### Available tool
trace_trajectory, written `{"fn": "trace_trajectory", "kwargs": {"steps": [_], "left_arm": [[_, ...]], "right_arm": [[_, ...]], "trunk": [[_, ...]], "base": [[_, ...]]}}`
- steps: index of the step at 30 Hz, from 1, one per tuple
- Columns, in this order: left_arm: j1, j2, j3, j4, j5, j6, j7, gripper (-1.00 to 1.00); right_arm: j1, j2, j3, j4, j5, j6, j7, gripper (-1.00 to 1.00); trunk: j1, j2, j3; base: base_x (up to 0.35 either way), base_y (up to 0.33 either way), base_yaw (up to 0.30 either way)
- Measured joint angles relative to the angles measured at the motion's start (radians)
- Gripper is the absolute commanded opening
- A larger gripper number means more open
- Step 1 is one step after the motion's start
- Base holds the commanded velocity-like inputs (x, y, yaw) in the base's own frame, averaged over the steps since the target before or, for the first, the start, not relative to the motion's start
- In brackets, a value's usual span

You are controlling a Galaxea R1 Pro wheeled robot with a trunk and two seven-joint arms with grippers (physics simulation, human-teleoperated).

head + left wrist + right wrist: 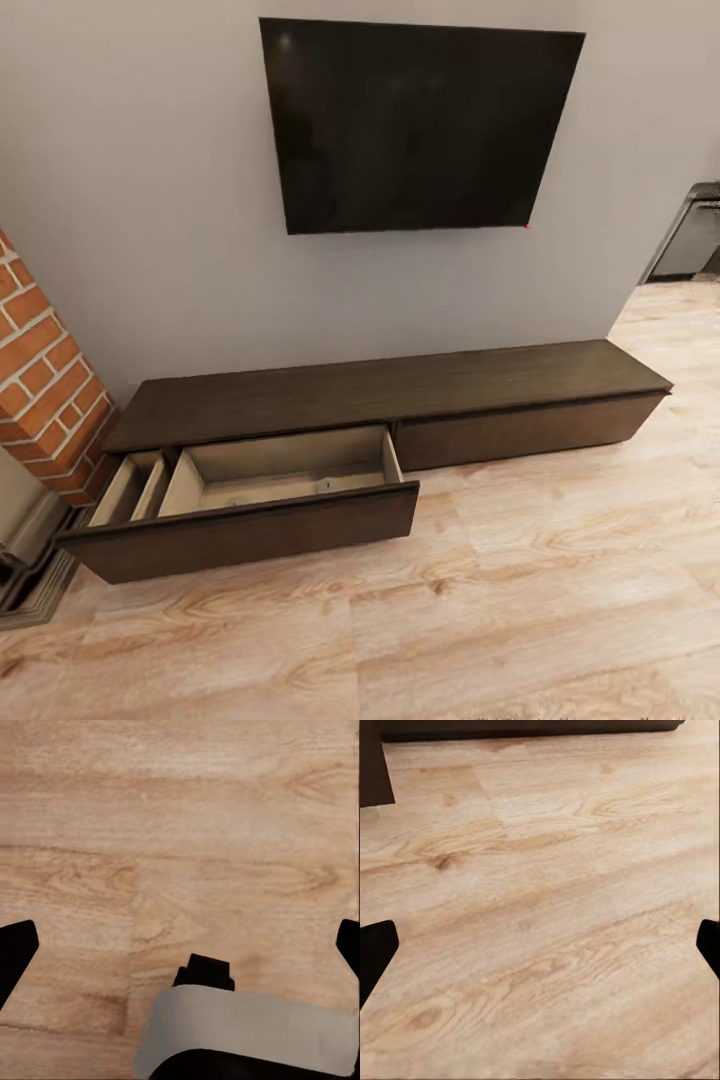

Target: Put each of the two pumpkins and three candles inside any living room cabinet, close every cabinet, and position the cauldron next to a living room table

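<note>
So I'm parked in front of the grey wall (150, 200) with the big black TV (415, 125) on it, wood floor (500, 620) everywhere under me. Below the TV sits the long dark cabinet (400, 385), and its left drawer (255, 500) is pulled wide open while the right-hand front looks shut. Inside the drawer I see pale bare boards with a little fitting on the bottom, no pumpkins or candles that I can make out, so by my reckoning none of the stashing is done yet here. Brick column (45, 380) is off to the left.

My left claw (180, 952) hangs over the floor, fingers spread wide, holding nothing; there's some grey and black part of me below it. My right claw (540, 952) is the same deal, released and empty, with a dark corner of the drawer front near it.

Basically everything's left: fetch the stuff, load it, shut the drawer, sort the cauldron.
</note>
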Motion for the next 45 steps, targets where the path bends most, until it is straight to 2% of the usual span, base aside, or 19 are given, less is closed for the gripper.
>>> {"fn": "trace_trajectory", "kwargs": {"steps": [1, 3, 4, 7, 14, 16, 17, 19, 23, 26, 28, 31, 35, 38, 45], "left_arm": [[0.007, -0.012, 0.000, 0.000, 0.000, -0.033, 0.001, 1.00], [0.016, -0.026, 0.000, 0.001, 0.000, -0.059, 0.003, 1.00], [0.031, -0.037, 0.000, 0.003, 0.000, -0.079, 0.003, 1.00], [0.035, -0.042, 0.001, 0.019, 0.000, -0.080, 0.004, 1.00], [0.036, -0.042, 0.002, 0.049, 0.000, -0.077, 0.004, 1.00], [0.036, -0.042, 0.002, 0.052, 0.000, -0.076, 0.004, 1.00], [0.036, -0.041, 0.002, 0.052, 0.000, -0.076, 0.004, 1.00], [0.036, -0.041, 0.003, 0.053, 0.000, -0.076, 0.004, 1.00], [0.036, -0.041, 0.003, 0.054, 0.000, -0.076, 0.005, 1.00], [0.036, -0.042, 0.003, 0.055, 0.000, -0.056, 0.004, 1.00], [0.036, -0.043, 0.004, 0.057, 0.000, 0.009, 0.002, 1.00], [0.036, -0.048, 0.004, 0.081, 0.000, 0.064, 0.003, 1.00], [0.036, -0.057, 0.004, 0.085, 0.000, 0.080, 0.002, 1.00], [0.036, -0.070, 0.004, 0.089, -0.001, 0.133, 0.002, 1.00], [0.036, -0.073, 0.004, 0.102, -0.001, 0.159, 0.002, 1.00]], "right_arm": [[0.004, 0.001, 0.003, 0.011, 0.002, 0.000, 0.044, 1.00], [0.006, 0.001, 0.004, 0.025, 0.003, 0.001, 0.121, 1.00], [0.008, 0.001, 0.009, 0.041, 0.004, 0.003, 0.284, 1.00], [0.008, 0.001, -0.002, 0.053, -0.007, 0.002, 0.346, 1.00], [0.009, -0.001, -0.029, 0.056, -0.013, 0.011, 0.360, 1.00], [0.009, -0.003, -0.083, 0.055, -0.014, 0.049, 0.362, 1.00], [0.009, -0.004, -0.095, 0.055, -0.013, 0.060, 0.363, 1.00], [0.009, -0.009, -0.157, 0.054, -0.014, 0.100, 0.366, 1.00], [0.009, -0.020, -0.196, 0.053, -0.013, 0.120, 0.367, 1.00], [0.008, -0.028, -0.210, 0.053, -0.012, 0.124, 0.367, 1.00], [0.009, -0.026, -0.213, 0.053, -0.012, 0.126, 0.367, 1.00], [0.009, -0.024, -0.215, 0.053, -0.011, 0.127, 0.367, 1.00], [0.009, -0.024, -0.215, 0.053, -0.011, 0.127, 0.367, 1.00], [0.009, -0.027, -0.217, 0.053, -0.012, 0.128, 0.367, 1.00], [0.009, -0.028, -0.218, 0.052, -0.013, 0.128, 0.367, 1.00]], "trunk": [[-0.004, 0.007, 0.004], [-0.011, 0.021, 0.013], [-0.015, 0.028, 0.017], [-0.023, 0.042, 0.026], [-0.023, 0.042, 0.034], [-0.023, 0.042, 0.036], [-0.023, 0.042, 0.037], [-0.023, 0.042, 0.039], [-0.023, 0.042, 0.042], [-0.023, 0.042, 0.043], [-0.023, 0.042, 0.043], [-0.023, 0.042, 0.043], [-0.023, 0.042, 0.043], [-0.023, 0.042, 0.043], [-0.023, 0.042, 0.043]], "base": [[0.000, 0.000, -0.232], [0.000, 0.000, -0.232], [0.000, 0.000, -0.232], [0.000, 0.000, -0.234], [0.000, 0.000, -0.240], [0.000, 0.000, -0.243], [0.000, 0.000, -0.243], [0.000, 0.000, -0.248], [0.000, -0.009, -0.270], [0.002, -0.222, -0.293], [0.062, -0.303, -0.296], [0.132, -0.315, -0.297], [0.157, -0.314, -0.297], [0.160, -0.277, -0.297], [0.157, -0.239, -0.297]]}}
